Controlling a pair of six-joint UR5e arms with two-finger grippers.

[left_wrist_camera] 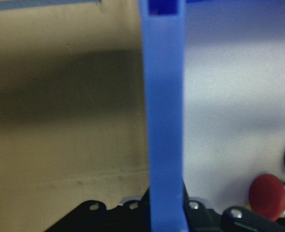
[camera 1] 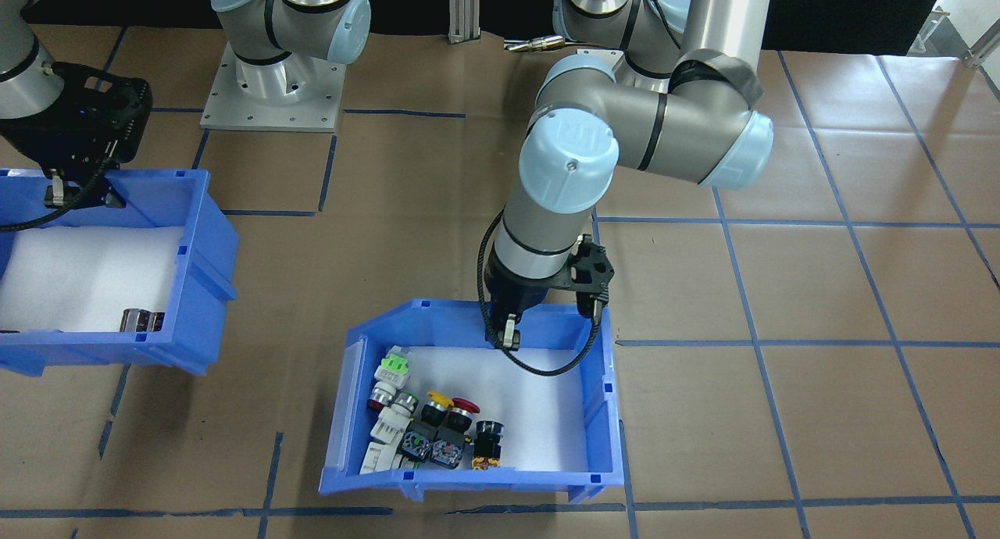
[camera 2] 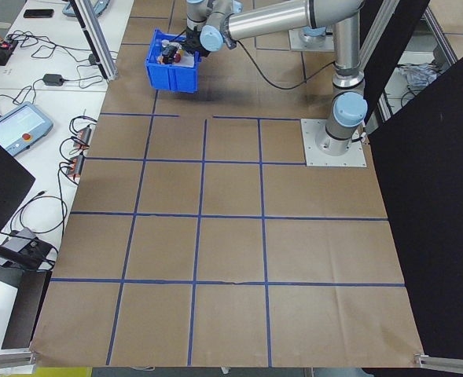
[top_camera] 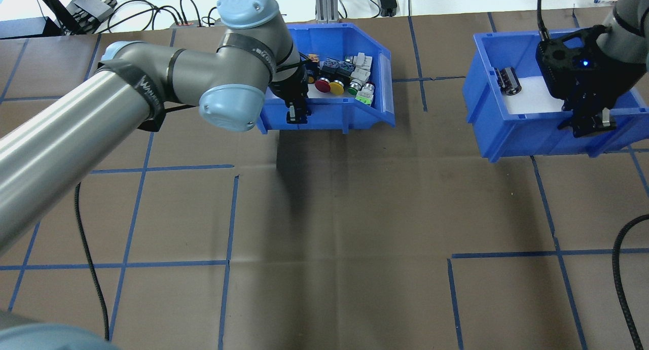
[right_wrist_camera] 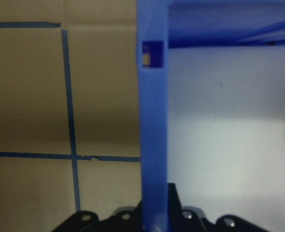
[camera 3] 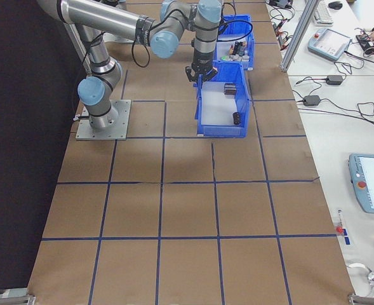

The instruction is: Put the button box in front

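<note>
At the far side of the table (top_camera: 324, 213), left of middle: button box (top_camera: 355, 114), near wall clamped in the left gripper (top_camera: 297, 114). Off to the right, second blue bin (top_camera: 507, 132), its near wall pinched by the right gripper (top_camera: 588, 124) the same way. No readable brand anywhere; only a blurry logo on the left arm's elbow cap. Front camera gives the switches (camera 1: 426, 430) clearly, green, yellow, red, black, white. Wrist cameras just get blue wall between fingers, plus one red button (left_wrist_camera: 268, 195) and parts of a yellow-orange one and a black piece.
</note>
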